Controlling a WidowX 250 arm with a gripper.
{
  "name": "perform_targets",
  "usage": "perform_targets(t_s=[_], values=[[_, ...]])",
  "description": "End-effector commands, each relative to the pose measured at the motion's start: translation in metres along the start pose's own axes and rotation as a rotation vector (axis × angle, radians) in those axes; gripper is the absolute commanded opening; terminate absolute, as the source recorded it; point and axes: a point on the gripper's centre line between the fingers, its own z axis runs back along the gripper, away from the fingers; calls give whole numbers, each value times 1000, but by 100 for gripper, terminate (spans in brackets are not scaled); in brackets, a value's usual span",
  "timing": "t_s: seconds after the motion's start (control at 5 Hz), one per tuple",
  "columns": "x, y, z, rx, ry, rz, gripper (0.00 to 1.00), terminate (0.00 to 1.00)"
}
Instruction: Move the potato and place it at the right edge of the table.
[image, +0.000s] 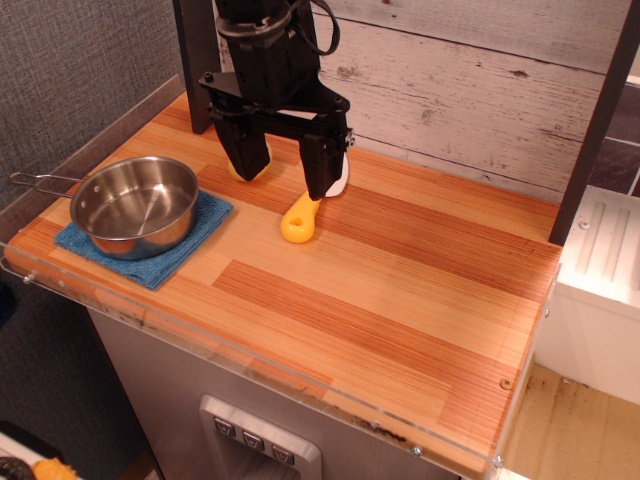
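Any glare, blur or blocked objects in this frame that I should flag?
In observation.image: sharp, evenly lit; the steel pot shows bright reflections; the end effector hides most of the potato and the knife blade; the table has mild sheen.

Bright even light, soft shadows, sharp focus

Glossy steel pot (135, 205); wooden table (400, 300)

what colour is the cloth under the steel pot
Blue. The cloth lies under the steel pot; the single observation.image view shows it clearly.
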Motion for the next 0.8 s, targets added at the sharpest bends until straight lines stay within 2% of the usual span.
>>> perform_targets(t_s=[0.0, 0.4, 0.6], values=[[0, 0, 0, 0, 0, 0, 100, 0], [51, 61, 7, 10, -37, 120, 100, 0], [68, 80, 1, 59, -32, 114, 100, 0]])
